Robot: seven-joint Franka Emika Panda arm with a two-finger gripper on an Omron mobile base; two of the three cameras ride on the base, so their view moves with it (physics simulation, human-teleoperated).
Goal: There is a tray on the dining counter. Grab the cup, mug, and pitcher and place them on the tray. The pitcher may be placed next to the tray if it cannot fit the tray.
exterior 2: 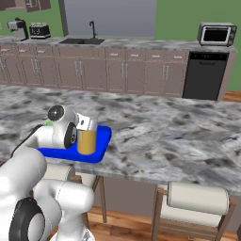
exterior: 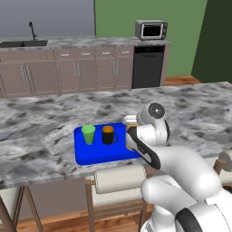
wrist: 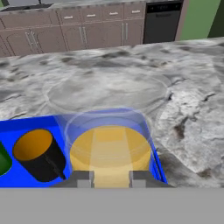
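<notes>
The blue tray (exterior: 99, 155) (exterior 2: 104, 136) (wrist: 26, 124) lies on the dining counter (exterior: 45, 113) (exterior 2: 164, 132) near its front edge. On it stand the green cup (exterior: 88, 134) (wrist: 2, 161) at the left and the black mug (exterior: 108, 135) (wrist: 37, 153) with its orange inside beside it. The yellow-orange pitcher (exterior: 130, 120) (exterior 2: 86, 141) (wrist: 109, 151) is upright at the tray's right end, right of the mug. My gripper (exterior: 131, 132) (exterior 2: 86, 125) (wrist: 111, 179) reaches forward to it from the near side and has its fingers around its handle. Whether its base rests on the tray I cannot tell.
Cream-cushioned stools (exterior: 120, 179) (exterior 2: 197, 197) stand under the counter's front edge. Across the room run brown cabinets with a sink (exterior: 22, 44), a black dishwasher (exterior: 147, 65) and a microwave (exterior: 151, 30) (exterior 2: 216, 34). The marbled slab spreads wide to the tray's right.
</notes>
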